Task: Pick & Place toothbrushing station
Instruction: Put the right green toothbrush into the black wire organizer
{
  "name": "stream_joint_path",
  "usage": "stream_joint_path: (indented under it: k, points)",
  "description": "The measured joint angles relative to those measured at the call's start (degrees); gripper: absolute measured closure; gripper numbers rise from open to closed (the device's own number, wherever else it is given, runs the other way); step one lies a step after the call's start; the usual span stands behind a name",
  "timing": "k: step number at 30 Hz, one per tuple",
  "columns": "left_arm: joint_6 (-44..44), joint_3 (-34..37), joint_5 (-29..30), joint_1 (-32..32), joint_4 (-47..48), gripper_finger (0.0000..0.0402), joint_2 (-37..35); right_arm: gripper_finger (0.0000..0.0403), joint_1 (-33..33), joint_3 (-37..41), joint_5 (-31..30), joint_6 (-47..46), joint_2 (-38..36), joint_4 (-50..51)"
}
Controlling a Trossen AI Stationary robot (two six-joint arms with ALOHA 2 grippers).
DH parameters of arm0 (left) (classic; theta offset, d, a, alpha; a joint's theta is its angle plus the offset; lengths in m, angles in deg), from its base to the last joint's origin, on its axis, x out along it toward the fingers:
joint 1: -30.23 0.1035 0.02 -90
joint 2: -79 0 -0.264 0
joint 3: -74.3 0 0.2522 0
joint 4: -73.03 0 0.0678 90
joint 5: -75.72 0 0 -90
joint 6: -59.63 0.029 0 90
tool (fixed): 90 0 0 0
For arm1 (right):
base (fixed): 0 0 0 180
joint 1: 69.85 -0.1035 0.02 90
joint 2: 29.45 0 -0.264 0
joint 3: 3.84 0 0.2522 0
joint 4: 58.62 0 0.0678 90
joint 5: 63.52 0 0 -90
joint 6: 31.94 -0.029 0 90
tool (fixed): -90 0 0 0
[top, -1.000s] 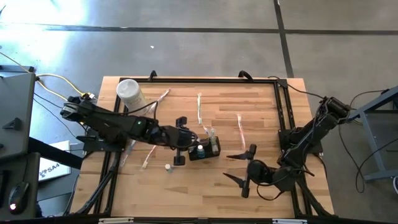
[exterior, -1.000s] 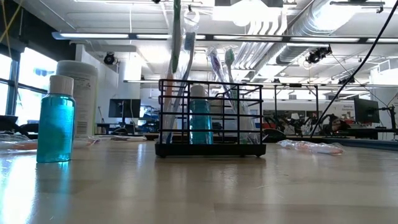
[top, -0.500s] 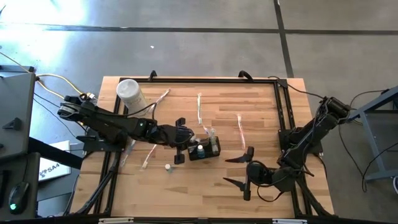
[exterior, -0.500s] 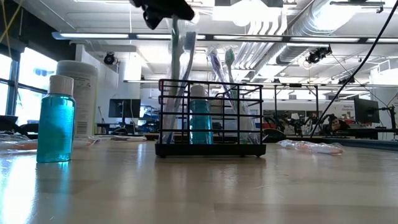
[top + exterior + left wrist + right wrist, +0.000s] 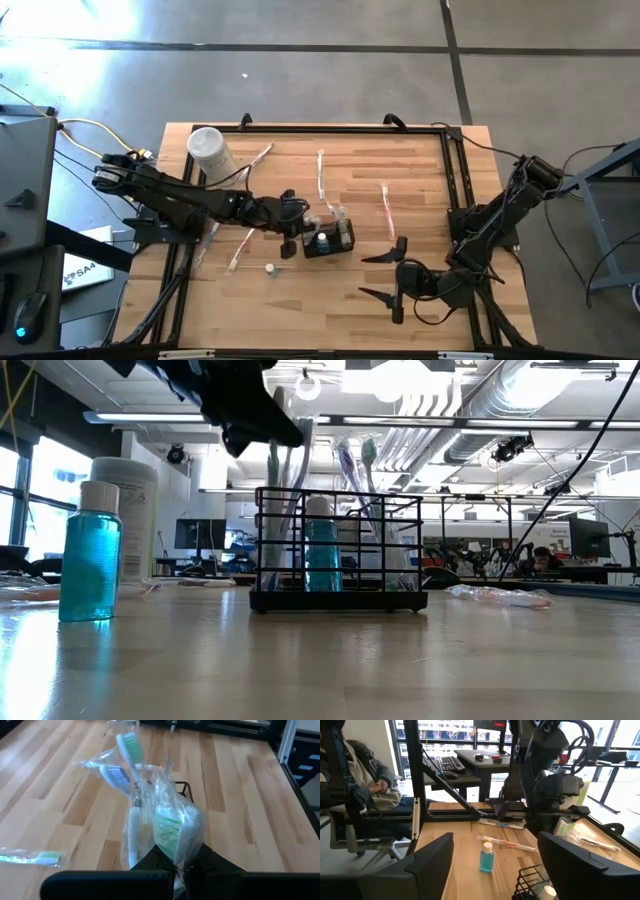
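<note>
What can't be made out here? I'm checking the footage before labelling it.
- Holder compartments: high view, too small to count what stands in each.
- Left gripper jaws: low view, a dark mass cut off by the top edge; left wrist view, a wrapped toothbrush covers them.
- Small bottle on the table: high view, only its cap shows.
- Right gripper: absent from the low view.
</note>
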State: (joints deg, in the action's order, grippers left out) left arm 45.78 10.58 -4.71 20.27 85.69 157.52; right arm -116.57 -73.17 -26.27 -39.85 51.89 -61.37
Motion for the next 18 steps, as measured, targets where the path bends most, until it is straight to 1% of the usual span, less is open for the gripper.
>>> stream_joint_path:
  k: [3,8,14,18]
  points:
    - [0.0,1.5,0.0,0.0,-2.3,0.0396,0.0,0.0121,0.0,0.0,0.0,0.0,0.0,0.0]
    - [-2.6,2.7,0.7,0.5,-2.5,0.0385,0.2,0.0121,0.0,0.0,0.1,0.1,0.0,0.0]
    - [-3.8,3.0,0.6,1.0,-2.4,0.0387,0.4,0.0121,0.5,0.0,0.5,0.1,0.0,0.0]
    - [-7.7,3.0,0.3,1.0,-2.3,0.038,0.4,0.0121,0.8,0.0,0.6,0.0,0.0,0.0]
